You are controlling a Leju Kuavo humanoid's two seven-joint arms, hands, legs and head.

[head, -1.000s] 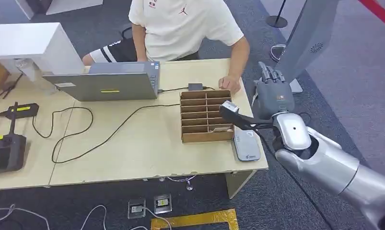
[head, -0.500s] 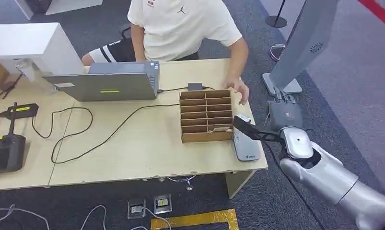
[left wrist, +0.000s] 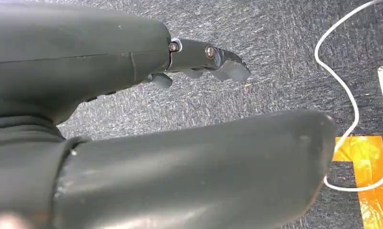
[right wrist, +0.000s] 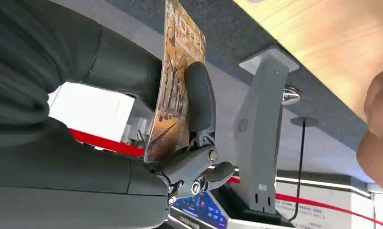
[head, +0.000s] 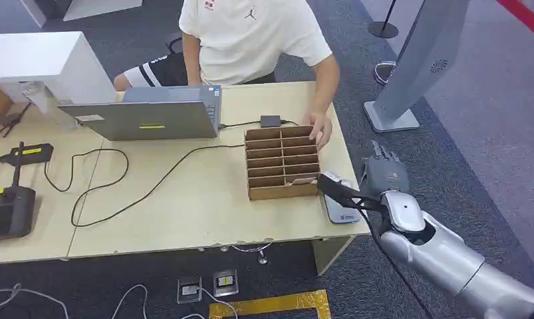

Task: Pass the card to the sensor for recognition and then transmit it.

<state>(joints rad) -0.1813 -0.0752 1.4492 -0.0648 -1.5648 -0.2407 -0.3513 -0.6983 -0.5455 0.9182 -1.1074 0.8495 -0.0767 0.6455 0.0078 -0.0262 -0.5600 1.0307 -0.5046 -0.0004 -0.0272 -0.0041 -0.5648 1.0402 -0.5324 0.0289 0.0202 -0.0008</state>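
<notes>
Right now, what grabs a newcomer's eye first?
The silver right hand past the table's right end, gripping a picture-printed card. Next, the cardboard divider box on the wooden table, with a seated person's hand on its far corner.

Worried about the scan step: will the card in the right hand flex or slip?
The card looks flat and unbent in the right hand, so probably stiff. It seems thin and glossy, pinched by one finger, so it could slide.

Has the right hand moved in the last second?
Yes. The right hand, holding the card, dropped from beside the grey stand toward the table's near corner.
</notes>
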